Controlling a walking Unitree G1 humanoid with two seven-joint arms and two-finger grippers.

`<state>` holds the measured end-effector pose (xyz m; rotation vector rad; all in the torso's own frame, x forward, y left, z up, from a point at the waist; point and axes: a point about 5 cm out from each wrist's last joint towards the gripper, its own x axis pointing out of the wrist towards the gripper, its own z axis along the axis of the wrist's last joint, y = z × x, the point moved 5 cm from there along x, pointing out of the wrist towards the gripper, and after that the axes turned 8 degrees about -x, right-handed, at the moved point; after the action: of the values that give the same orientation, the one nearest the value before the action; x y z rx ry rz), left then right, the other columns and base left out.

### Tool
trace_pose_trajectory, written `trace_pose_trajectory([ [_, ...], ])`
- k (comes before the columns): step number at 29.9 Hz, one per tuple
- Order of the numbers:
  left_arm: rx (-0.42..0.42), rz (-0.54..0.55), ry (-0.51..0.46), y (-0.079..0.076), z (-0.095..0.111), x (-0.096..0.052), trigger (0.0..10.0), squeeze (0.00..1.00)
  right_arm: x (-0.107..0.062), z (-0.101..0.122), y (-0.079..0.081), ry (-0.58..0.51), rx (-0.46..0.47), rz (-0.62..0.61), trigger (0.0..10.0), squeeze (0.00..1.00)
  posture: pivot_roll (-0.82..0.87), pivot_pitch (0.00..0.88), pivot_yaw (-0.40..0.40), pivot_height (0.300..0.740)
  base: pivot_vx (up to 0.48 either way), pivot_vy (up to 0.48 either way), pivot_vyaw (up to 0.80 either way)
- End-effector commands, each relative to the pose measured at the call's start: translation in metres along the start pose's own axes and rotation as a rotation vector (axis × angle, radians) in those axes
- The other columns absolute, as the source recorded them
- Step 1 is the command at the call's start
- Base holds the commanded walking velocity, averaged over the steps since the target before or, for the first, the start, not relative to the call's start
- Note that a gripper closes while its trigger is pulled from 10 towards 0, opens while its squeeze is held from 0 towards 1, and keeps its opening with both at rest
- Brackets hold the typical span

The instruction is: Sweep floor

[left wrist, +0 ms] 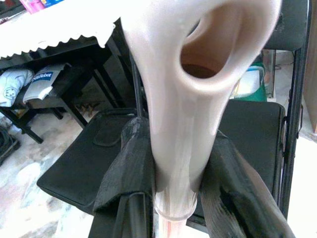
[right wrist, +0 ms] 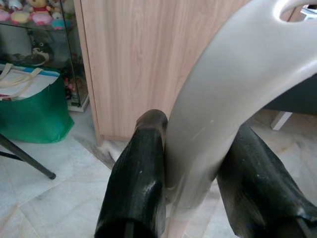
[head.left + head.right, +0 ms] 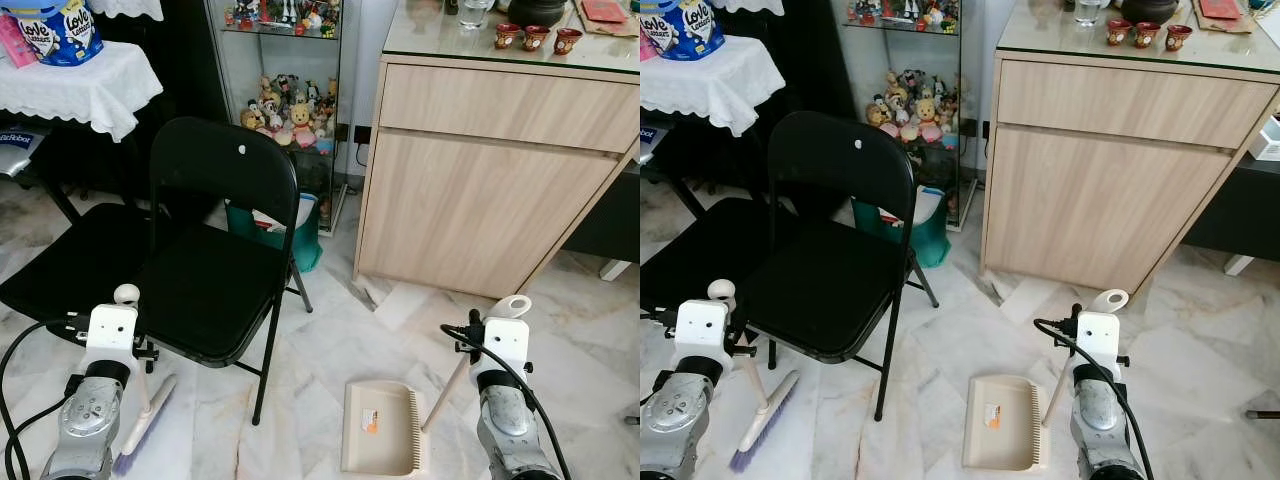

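My left gripper [image 1: 178, 168] is shut on the pale handle of a broom [image 1: 198, 74]. The broom's head [image 3: 145, 428], with purple bristles, rests on the marble floor at the lower left, beside the black folding chair [image 3: 210, 270]. My right gripper [image 2: 193, 168] is shut on the beige handle of a dustpan [image 2: 237, 79]. The dustpan's tray [image 3: 378, 428] lies flat on the floor between my two arms, its handle slanting up to my right wrist [image 3: 503, 345].
A second black seat [image 3: 70, 260] stands left of the chair, under a table with a white cloth [image 3: 85, 85]. A green bag [image 3: 290, 240] sits below a glass shelf of toys [image 3: 285, 110]. A wooden cabinet [image 3: 490, 190] stands at the back right.
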<state>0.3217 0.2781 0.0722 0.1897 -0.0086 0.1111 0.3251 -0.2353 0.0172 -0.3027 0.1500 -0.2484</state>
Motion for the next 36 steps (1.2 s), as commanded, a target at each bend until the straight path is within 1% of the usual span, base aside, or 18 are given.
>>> trace_pose_trajectory([
  [1,0.008,0.003,-0.027,0.002,0.007,0.002,10.0,0.00,0.000,-0.002,-0.003,0.008,0.002,-0.009,0.0,0.00,0.00,0.090,0.030,0.740,0.000,0.000,0.00],
  [9,0.002,-0.003,-0.029,-0.002,0.006,0.002,10.0,0.00,0.000,-0.001,-0.002,0.010,0.007,-0.005,0.0,0.00,0.00,0.092,0.030,0.740,0.000,0.000,0.00],
  [12,-0.004,-0.011,-0.028,-0.005,0.006,0.001,10.0,0.00,0.001,-0.001,-0.002,0.006,0.008,-0.004,0.0,0.00,0.00,0.092,0.030,0.740,0.000,0.000,0.00],
  [14,-0.013,-0.021,-0.026,-0.012,0.004,0.001,10.0,0.00,0.001,0.001,-0.001,0.000,0.007,-0.002,0.0,0.00,0.00,0.092,0.030,0.740,0.000,0.000,0.00],
  [17,-0.020,-0.026,-0.028,-0.015,0.004,0.001,10.0,0.00,0.001,0.003,0.000,-0.007,0.006,0.002,0.0,0.00,0.00,0.092,0.030,0.740,0.000,0.000,0.00],
  [24,-0.026,-0.033,-0.031,-0.018,0.005,0.002,10.0,0.00,0.004,0.002,-0.001,0.012,-0.005,-0.004,0.0,0.00,0.00,0.087,0.028,0.740,0.000,0.000,0.00],
  [25,-0.028,-0.035,-0.032,-0.020,0.005,0.002,10.0,0.00,0.005,0.003,-0.001,0.010,0.006,-0.011,10.0,0.00,0.01,0.078,0.027,0.740,0.000,0.000,0.00],
  [28,-0.035,-0.037,-0.048,-0.028,0.008,0.001,10.0,0.00,0.007,0.010,0.000,-0.018,0.014,-0.014,10.0,0.00,0.01,0.078,0.027,0.740,0.000,0.000,0.00],
  [30,-0.039,-0.026,-0.058,-0.030,0.009,0.001,10.0,0.00,0.007,0.014,0.000,-0.033,0.023,-0.020,10.0,0.00,0.01,0.073,0.026,0.740,0.000,0.000,0.00],
  [32,-0.041,-0.021,-0.074,-0.036,0.011,-0.001,10.0,0.00,0.009,0.021,0.000,-0.058,0.053,-0.030,10.0,0.00,0.01,0.071,0.027,0.740,0.000,0.000,0.00],
  [36,-0.053,-0.033,-0.086,-0.047,0.014,-0.003,10.0,0.00,0.010,0.032,0.004,-0.104,0.055,-0.025,10.0,0.00,0.01,0.065,0.025,0.740,0.000,0.000,0.00],
])
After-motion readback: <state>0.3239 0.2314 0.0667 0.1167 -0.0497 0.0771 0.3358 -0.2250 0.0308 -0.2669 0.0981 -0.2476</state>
